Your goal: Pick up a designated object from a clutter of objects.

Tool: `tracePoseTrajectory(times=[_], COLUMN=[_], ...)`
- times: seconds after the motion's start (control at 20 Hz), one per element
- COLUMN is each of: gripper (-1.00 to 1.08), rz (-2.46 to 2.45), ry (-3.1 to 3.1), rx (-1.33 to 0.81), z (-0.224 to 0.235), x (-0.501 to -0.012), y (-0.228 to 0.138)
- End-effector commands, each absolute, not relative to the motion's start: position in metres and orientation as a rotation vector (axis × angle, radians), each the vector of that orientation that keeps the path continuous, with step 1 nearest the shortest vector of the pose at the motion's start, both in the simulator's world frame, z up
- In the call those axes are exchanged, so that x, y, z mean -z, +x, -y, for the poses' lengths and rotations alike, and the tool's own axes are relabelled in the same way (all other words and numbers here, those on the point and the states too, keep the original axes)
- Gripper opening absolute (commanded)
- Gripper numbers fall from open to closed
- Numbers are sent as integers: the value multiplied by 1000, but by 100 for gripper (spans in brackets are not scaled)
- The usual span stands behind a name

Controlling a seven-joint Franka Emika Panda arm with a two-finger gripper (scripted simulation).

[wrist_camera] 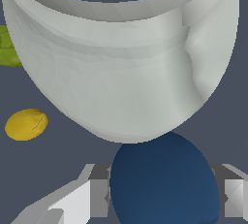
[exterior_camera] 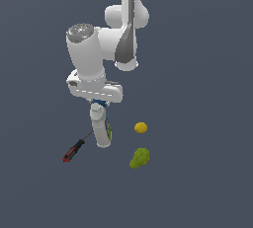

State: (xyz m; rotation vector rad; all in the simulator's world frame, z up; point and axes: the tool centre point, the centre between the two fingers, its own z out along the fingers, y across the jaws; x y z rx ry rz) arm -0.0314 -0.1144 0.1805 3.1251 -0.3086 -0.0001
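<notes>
White bottle (exterior_camera: 101,131) stands on the floor just in front of the gripper (exterior_camera: 98,104), cap (wrist_camera: 121,68) toward it. Fingers (wrist_camera: 80,203) straddle a blue ball (wrist_camera: 163,182); grip state unclear. Screwdriver (exterior_camera: 74,149) at 8 o'clock, lemon (exterior_camera: 141,128) at 3, pear (exterior_camera: 139,158) at 4.

A: Flat, even simulator light in the exterior view, no cast shadows on the dark grey ground.
B: Soft shading only, brightest on the arm (exterior_camera: 91,57). No glare.
A: Wrist view's crisp too; the bottle cap (wrist_camera: 121,68) looms huge, faceted, its edges cropped.
B: Nothing blurred.
</notes>
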Motion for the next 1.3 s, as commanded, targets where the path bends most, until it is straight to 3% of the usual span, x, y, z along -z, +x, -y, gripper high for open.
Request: tracePoseTrajectory(times=[0.0, 0.65, 1.25], gripper=[-100, -100, -100], rz=[309, 307, 307], ry=[3124, 3126, 3126], rx=[0, 0, 0], z=[112, 102, 99], x=[-206, -320, -355], y=[-28, -5, 4])
